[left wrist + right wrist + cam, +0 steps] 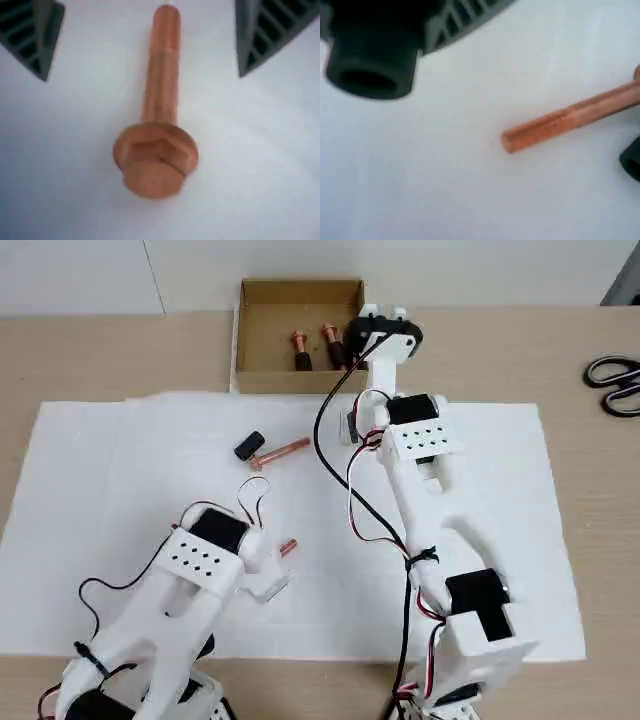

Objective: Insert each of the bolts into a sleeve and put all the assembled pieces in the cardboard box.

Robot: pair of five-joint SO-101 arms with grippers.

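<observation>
- The nearer bolt (159, 125) lies flat on the white sheet (120, 470), lower left of centre in the high view. Its hex head faces the left wrist camera and its shank points away.
- My left gripper (142, 75) straddles that shank with its jaws spread wide, neither one touching the metal.
- My worry here is that if I close off-centre or too high, the round shank may roll or squirt out. Closing too low could bunch the sheet between the jaws.
- The second bolt (283, 452) lies near mid-frame in the high view, with a loose sleeve (249, 446) just beside its head.
- My right gripper (353, 430) sits just right of that bolt's tip. It looks to be pinching a black held sleeve (370, 62), which is apart from the tip.
- The bore and shank do not look lined up. Pushing in like this would likely shove the free-lying bolt into the loose sleeve and not seat it.
- The cardboard box (240, 340), top centre, holds two assembled pieces (300, 350). The right arm overhangs its right corner, so a careless swing could nudge the box.
</observation>
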